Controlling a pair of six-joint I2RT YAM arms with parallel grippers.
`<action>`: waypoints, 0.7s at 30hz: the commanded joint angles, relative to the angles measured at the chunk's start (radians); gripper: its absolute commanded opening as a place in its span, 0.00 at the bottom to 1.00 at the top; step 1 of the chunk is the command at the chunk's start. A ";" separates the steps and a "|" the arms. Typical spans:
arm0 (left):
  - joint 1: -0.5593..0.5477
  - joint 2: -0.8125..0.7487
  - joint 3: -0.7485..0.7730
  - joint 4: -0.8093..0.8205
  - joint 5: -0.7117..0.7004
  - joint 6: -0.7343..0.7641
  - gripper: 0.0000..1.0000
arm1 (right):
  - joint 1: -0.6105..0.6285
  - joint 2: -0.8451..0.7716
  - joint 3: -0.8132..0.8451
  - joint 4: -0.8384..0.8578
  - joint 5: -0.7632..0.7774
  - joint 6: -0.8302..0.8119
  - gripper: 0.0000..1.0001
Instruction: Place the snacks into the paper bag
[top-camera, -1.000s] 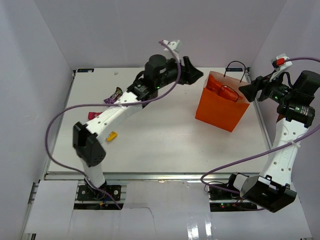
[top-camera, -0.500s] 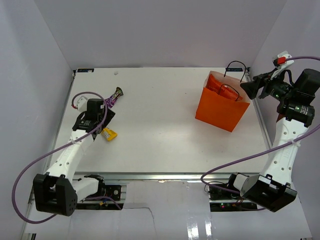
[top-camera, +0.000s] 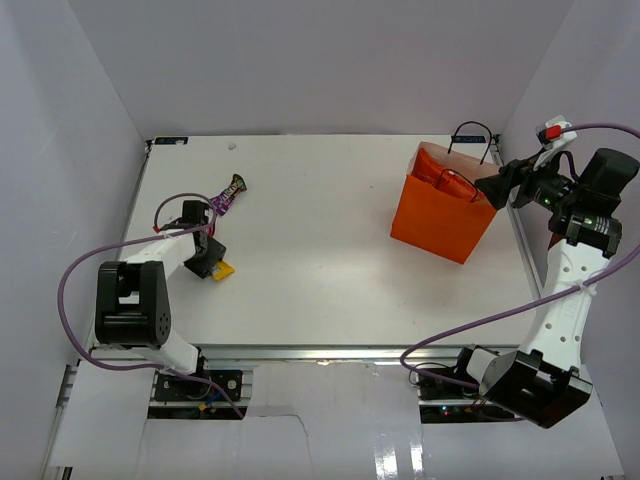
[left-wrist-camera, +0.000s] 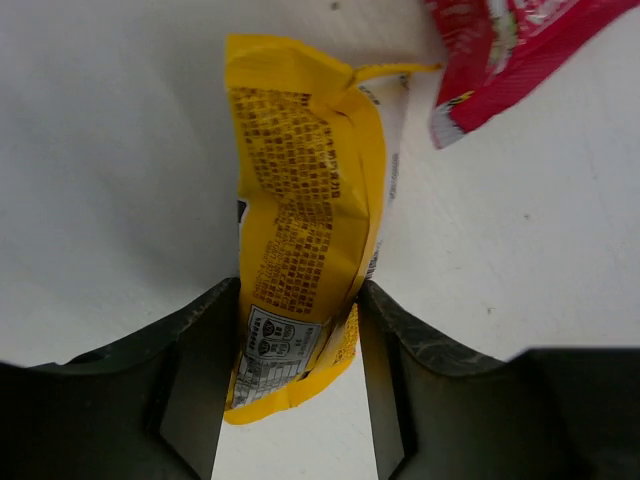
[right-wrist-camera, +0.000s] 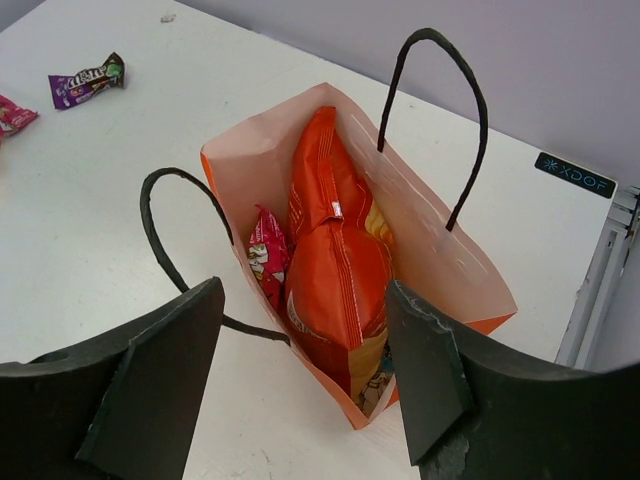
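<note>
The orange paper bag (top-camera: 440, 225) stands upright at the right of the table. Inside it, the right wrist view shows the red-orange chip bag (right-wrist-camera: 340, 270) and a red-pink packet (right-wrist-camera: 268, 255). My right gripper (top-camera: 492, 186) hangs open just above the bag's rim, holding nothing. At the left, my left gripper (top-camera: 208, 262) is down on the table. Its jaws press both long edges of the yellow packet (left-wrist-camera: 300, 190), which lies flat. A magenta packet (left-wrist-camera: 500, 50) lies just beyond it. A purple candy bar (top-camera: 229, 193) lies farther back.
White walls close in the table on the left, back and right. The bag's black loop handles (right-wrist-camera: 440, 110) stick up beside my right fingers. The left arm's purple cable (top-camera: 90, 270) loops over the table's left edge.
My left arm swung from beside the bag back to the table's left side and came down onto the yellow packet. Its jaws drew in against it. The right gripper barely moved.
</note>
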 joint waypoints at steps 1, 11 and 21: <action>0.006 0.011 0.033 0.019 0.038 0.021 0.59 | 0.004 -0.037 -0.008 -0.023 -0.023 -0.029 0.72; -0.001 -0.188 -0.038 0.199 0.307 0.179 0.33 | 0.101 0.072 0.212 -0.245 -0.046 -0.207 0.70; -0.227 -0.366 -0.242 0.802 0.955 0.374 0.31 | 0.554 0.261 0.533 -0.366 0.184 -0.255 0.69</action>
